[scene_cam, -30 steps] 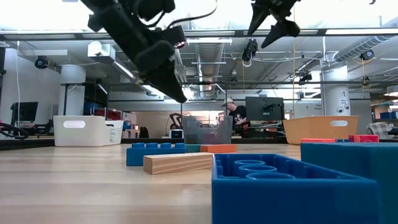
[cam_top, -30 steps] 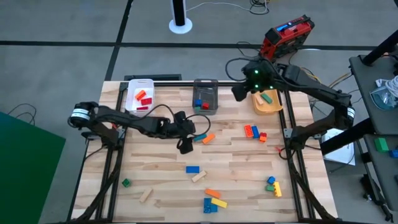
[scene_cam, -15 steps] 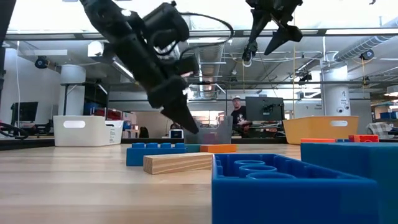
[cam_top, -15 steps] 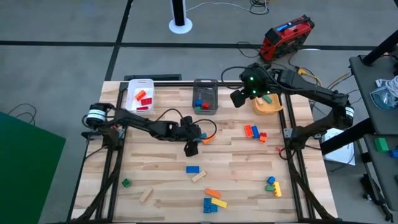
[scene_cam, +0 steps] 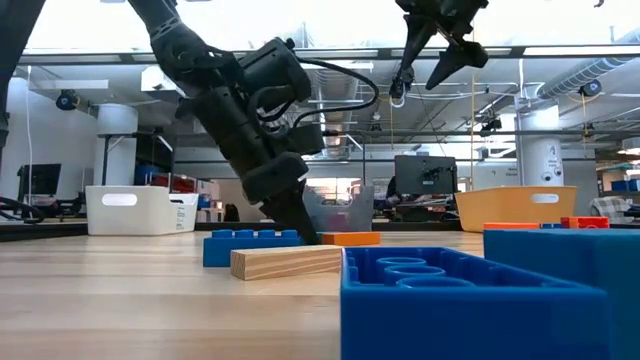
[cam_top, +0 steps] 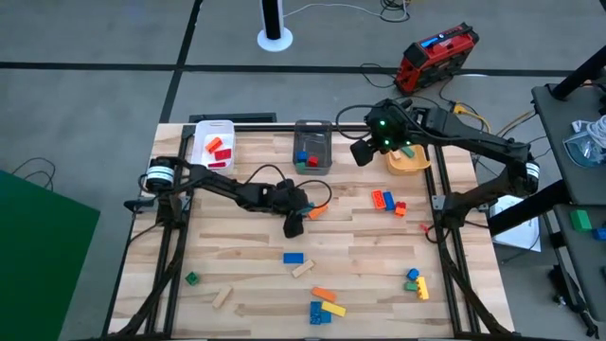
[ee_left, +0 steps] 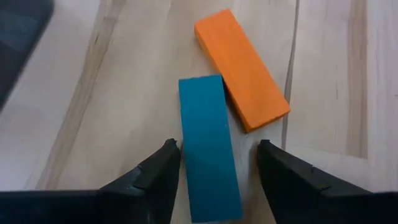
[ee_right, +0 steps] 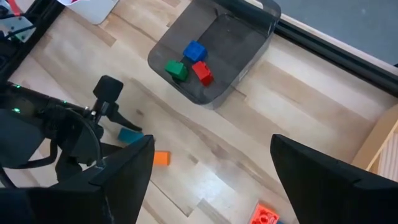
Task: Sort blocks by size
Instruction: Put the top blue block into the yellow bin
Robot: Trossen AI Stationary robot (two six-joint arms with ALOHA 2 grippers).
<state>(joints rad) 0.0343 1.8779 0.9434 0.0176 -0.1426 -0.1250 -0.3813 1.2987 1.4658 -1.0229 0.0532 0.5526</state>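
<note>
My left gripper [ee_left: 214,155] is open and low over the middle of the table. Its fingers stand on either side of a teal bar block [ee_left: 208,146] lying flat on the wood. An orange bar block [ee_left: 241,78] lies slanted against the teal one's far end. In the high view the left gripper [cam_top: 294,224] covers the teal block, and the orange one [cam_top: 316,210] shows beside it. My right gripper [cam_top: 364,149] hangs open high above the table's far right, holding nothing. Other blocks lie scattered toward the near side.
At the far edge stand a white bin [cam_top: 202,152] with red and orange blocks, a grey bin [cam_top: 312,129] with blue, green and red ones, and an orange bin [cam_top: 414,163]. Block clusters lie at right [cam_top: 386,201], near middle [cam_top: 325,305] and near right [cam_top: 416,282].
My left gripper has gone toward the table's right edge and down, ending low over the teal and orange blocks with its fingers astride the teal one. The blocks have stayed where they were.
</note>
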